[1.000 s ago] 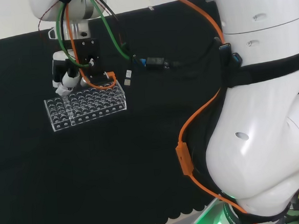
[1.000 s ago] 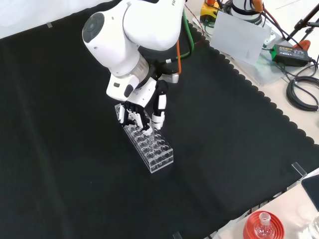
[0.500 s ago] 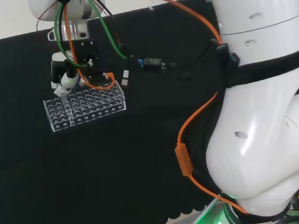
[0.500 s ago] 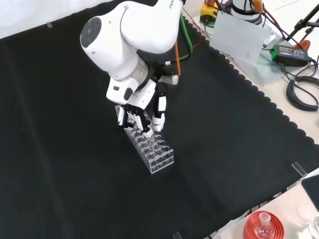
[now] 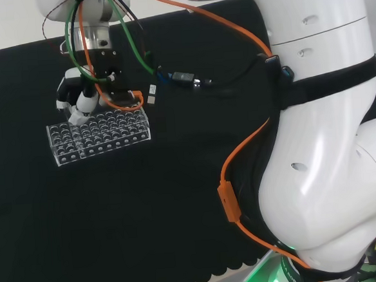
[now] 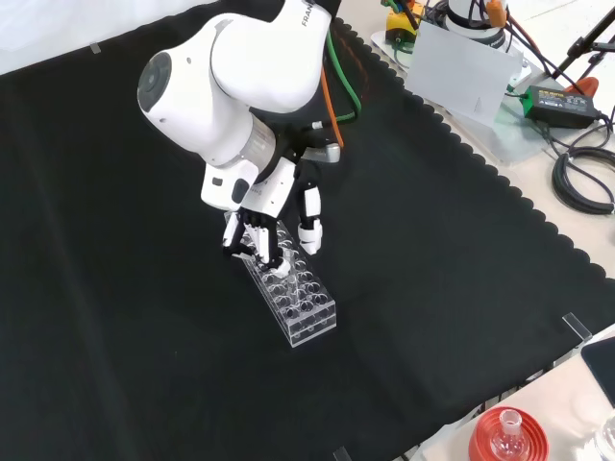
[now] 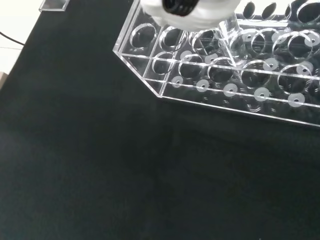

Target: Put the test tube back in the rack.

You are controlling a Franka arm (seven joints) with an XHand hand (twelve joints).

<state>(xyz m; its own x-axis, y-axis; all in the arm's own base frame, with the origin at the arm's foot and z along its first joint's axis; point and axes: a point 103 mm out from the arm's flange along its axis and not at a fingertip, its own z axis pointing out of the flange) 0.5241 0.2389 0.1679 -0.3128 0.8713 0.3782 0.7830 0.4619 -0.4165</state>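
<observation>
**Hand over the far end of the rack**

On the black-clothed worktop lay a clear rack of round holes. In the head view its long axis ran left to right; in the front view it ran from upper left to lower right. The hand hung over the rack's upper-left end in the front view, its fingers bent downward and spread apart, one out beyond the rack's right edge. In the wrist view a clear test tube stood about upright just under the blurred white part of the hand, its lower end among the rack's near-corner holes. Whether the fingers pinched the tube could not be told. At the front view's lower right, a flask sat on a red ribbed stand, well apart from the rack.
</observation>
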